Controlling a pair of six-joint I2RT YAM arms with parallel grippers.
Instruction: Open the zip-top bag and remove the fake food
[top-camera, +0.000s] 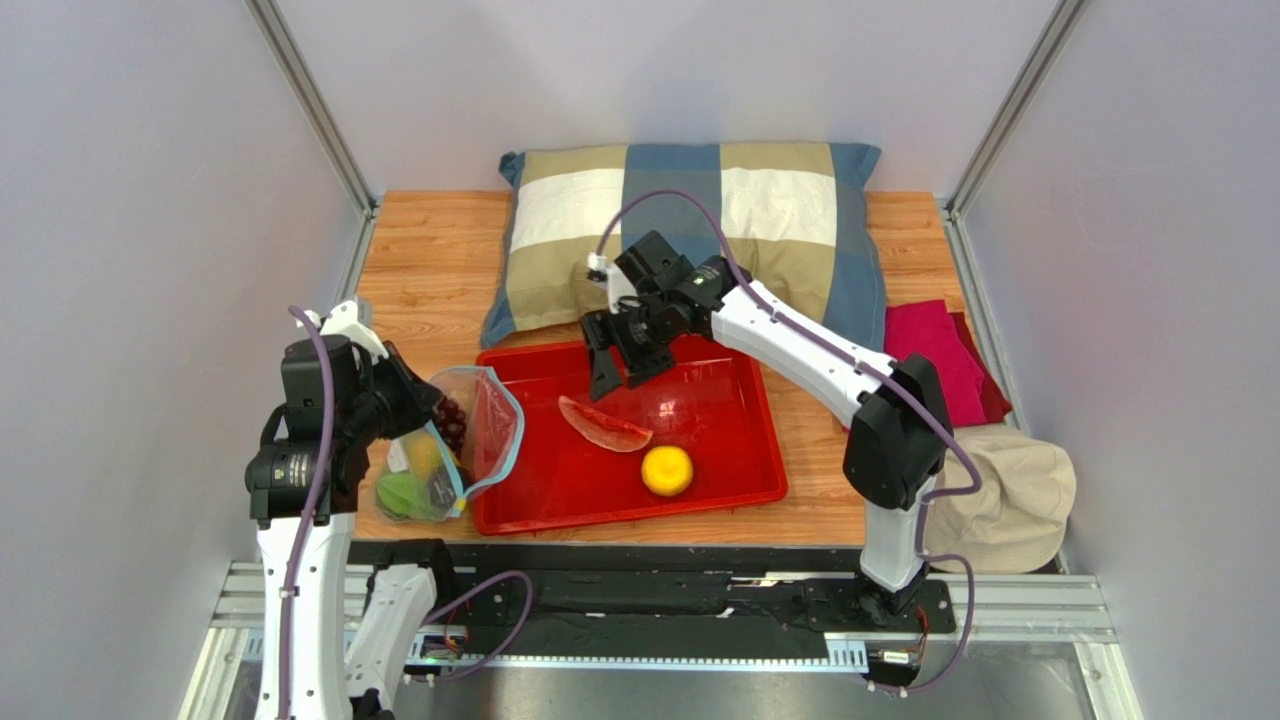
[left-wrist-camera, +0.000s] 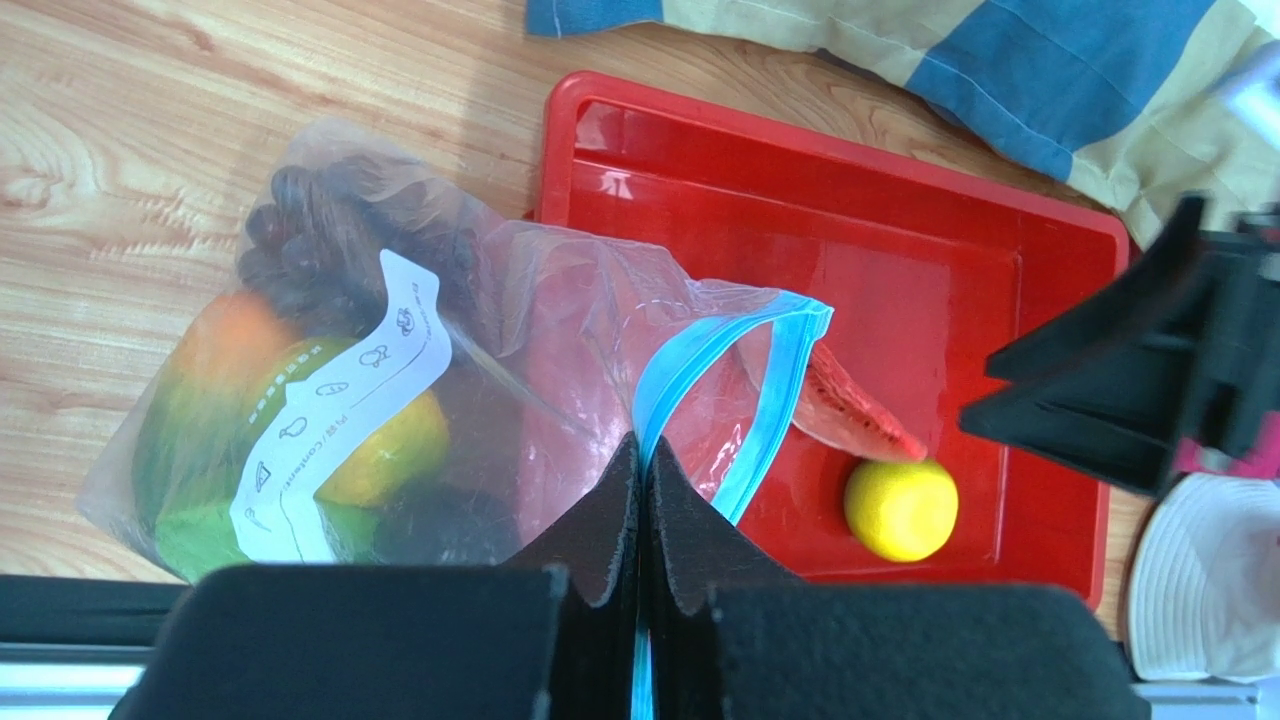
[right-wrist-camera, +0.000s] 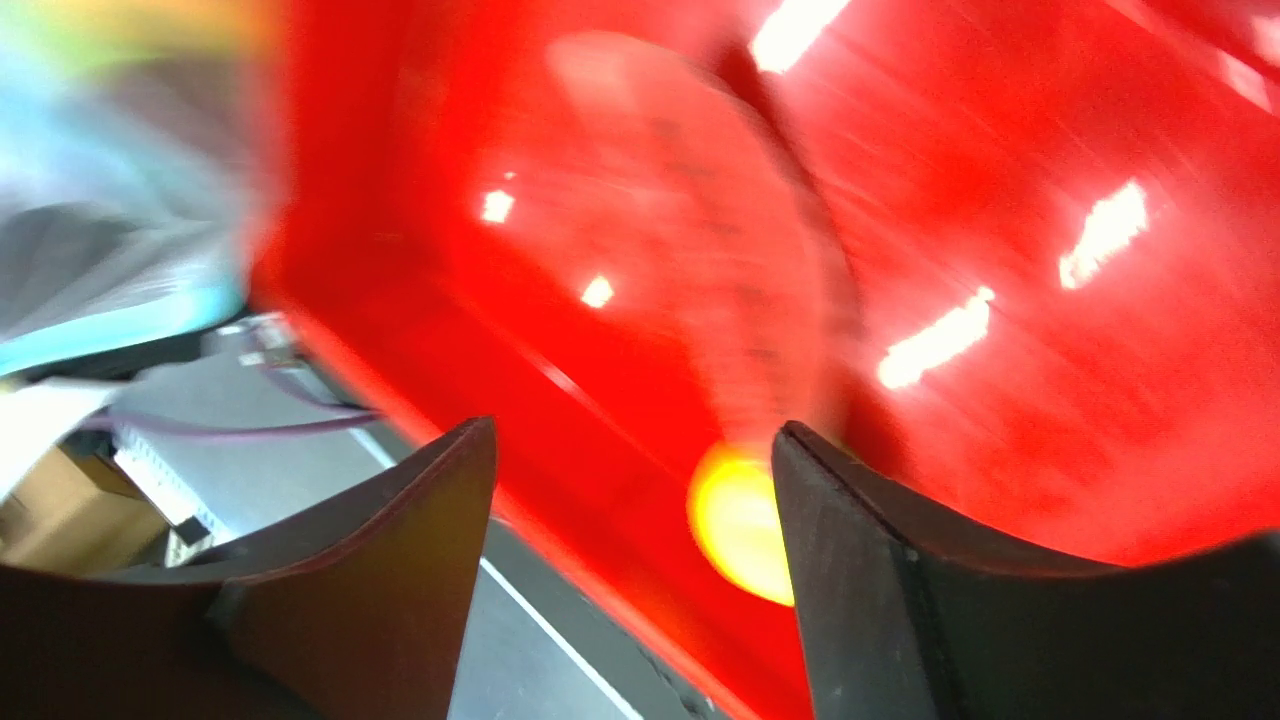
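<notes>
Fingers (left-wrist-camera: 601, 518) of my left hand (left-wrist-camera: 643, 450) are clenched on the blue-green zip strip (left-wrist-camera: 672, 378) of the clear crinkly plastic zip-top bag (left-wrist-camera: 511, 300); the strip runs straight between the closed pads. From that pinch the strip's two sides part into a loop, so the mouth stands open toward the glossy red plastic tray (left-wrist-camera: 902, 255).

Bag body lies on the pale wooden worktop (top-camera: 428, 240), just left of the tray, its mouth edge over the tray's left rim. Through the film I see fake food inside: dark purple grapes (left-wrist-camera: 323, 240) at the far end, an orange-green mango (left-wrist-camera: 226, 353), and a yellow piece (left-wrist-camera: 388, 447) behind the white printed label. More green shows below; I cannot tell what it is.

My right hand (right-wrist-camera: 631, 443) is released, jaws well apart with nothing between them, hovering above the tray's far left part. Wrist view is motion-blurred.

On the tray floor: a pink-red curved slice (top-camera: 604, 425) and, near it, a round yellow citrus (top-camera: 667, 470), apart from each other.

A blue, cream and tan checked pillow (top-camera: 691, 203) lies behind the tray.
</notes>
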